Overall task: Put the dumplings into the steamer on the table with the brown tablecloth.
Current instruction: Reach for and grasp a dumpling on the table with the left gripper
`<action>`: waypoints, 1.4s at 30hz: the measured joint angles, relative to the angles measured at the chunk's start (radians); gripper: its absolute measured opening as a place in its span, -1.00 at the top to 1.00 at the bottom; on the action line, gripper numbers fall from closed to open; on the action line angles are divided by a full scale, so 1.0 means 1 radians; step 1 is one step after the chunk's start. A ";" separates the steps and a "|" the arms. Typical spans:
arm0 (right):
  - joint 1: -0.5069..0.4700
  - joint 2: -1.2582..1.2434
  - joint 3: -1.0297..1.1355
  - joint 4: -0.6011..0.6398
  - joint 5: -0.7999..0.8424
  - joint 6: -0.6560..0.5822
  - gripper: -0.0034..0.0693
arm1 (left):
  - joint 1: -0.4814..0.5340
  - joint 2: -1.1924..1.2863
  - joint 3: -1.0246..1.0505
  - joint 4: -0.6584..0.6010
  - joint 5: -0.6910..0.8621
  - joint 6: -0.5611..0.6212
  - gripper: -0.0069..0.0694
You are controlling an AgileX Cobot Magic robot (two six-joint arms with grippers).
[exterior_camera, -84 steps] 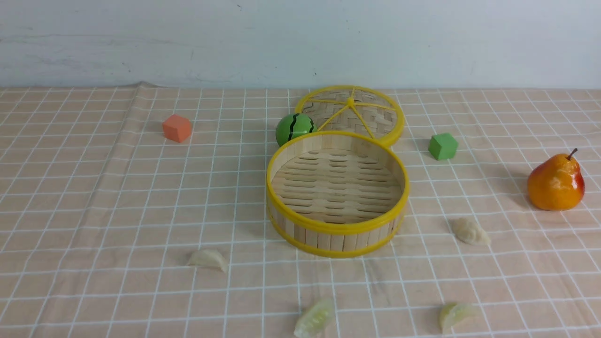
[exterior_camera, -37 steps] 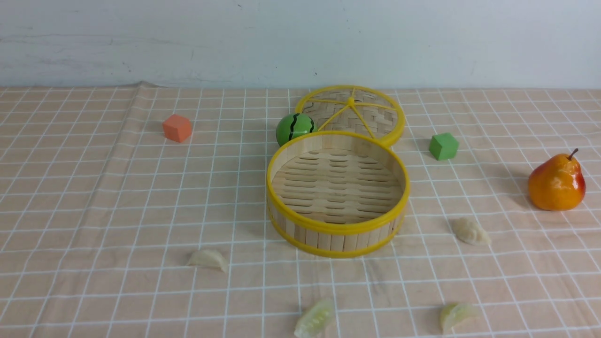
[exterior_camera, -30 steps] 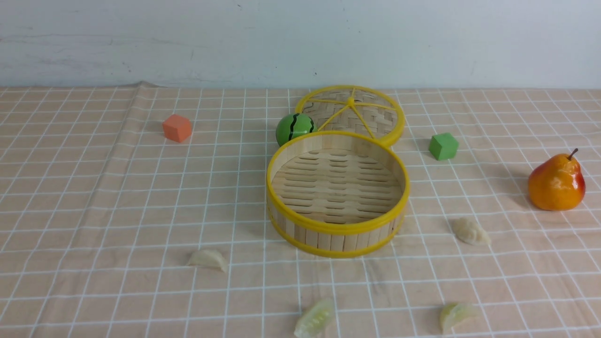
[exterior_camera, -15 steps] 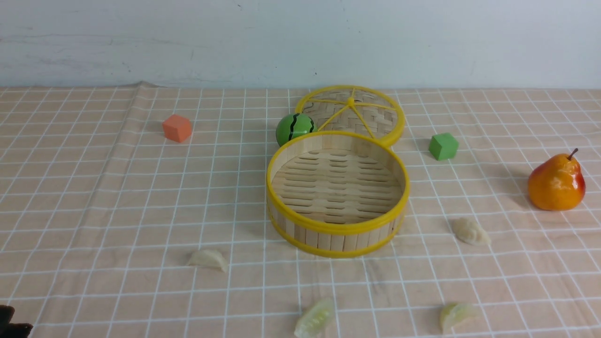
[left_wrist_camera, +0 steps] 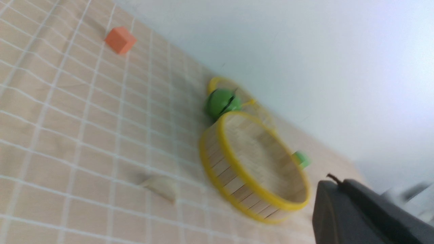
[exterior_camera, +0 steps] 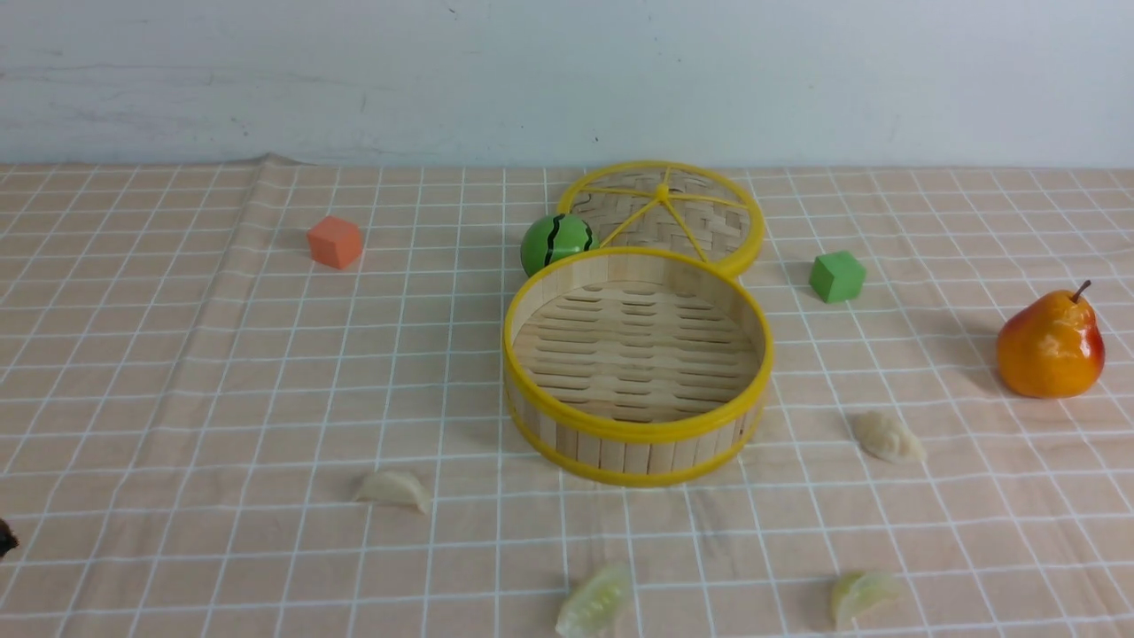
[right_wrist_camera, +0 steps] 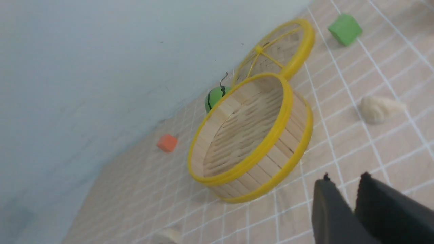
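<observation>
My left gripper (left_wrist_camera: 334,189) is pinched closed, empty; the cream dumpling (left_wrist_camera: 158,185) lies ahead, before the steamer (left_wrist_camera: 222,162), lengthwise across my approach.

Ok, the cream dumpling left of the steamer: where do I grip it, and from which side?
Probably its thick middle, squeezed across the short width, coming straight down. The dumpling lies low on the tablecloth, a crescent running roughly left to right in the front view with tapering tips, and stands clear of the steamer.
</observation>
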 joint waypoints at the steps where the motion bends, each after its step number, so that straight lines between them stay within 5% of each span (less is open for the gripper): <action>1: 0.001 0.046 -0.037 -0.005 0.010 -0.049 0.83 | 0.000 0.052 -0.043 0.034 0.042 0.037 0.86; 7: 0.016 0.417 -0.346 -0.084 0.258 -0.357 0.96 | 0.000 0.443 -0.368 0.254 0.395 0.167 0.85; 13: 0.151 0.686 -0.537 -0.158 0.499 -0.401 0.96 | -0.060 0.713 -0.539 0.372 0.558 0.220 0.85; 19: 0.320 0.786 -0.603 -0.236 0.574 -0.406 0.95 | -0.279 0.911 -0.588 0.532 0.560 0.159 0.76; 24: 0.346 0.790 -0.605 -0.262 0.564 -0.407 0.95 | -0.387 1.073 -0.635 0.608 0.543 0.059 0.31; 29: 0.346 0.791 -0.607 -0.262 0.547 -0.407 0.94 | -0.438 1.270 -0.719 0.619 0.501 0.025 -0.44; 33: 0.346 0.791 -0.607 -0.264 0.538 -0.407 0.94 | -0.441 1.423 -0.803 0.628 0.467 -0.068 -0.82; 37: 0.346 0.791 -0.607 -0.264 0.538 -0.407 0.93 | -0.431 1.565 -0.887 0.650 0.440 -0.149 -0.89; 42: 0.346 0.791 -0.607 -0.270 0.538 -0.407 0.93 | -0.428 1.712 -0.972 0.663 0.419 -0.168 -0.75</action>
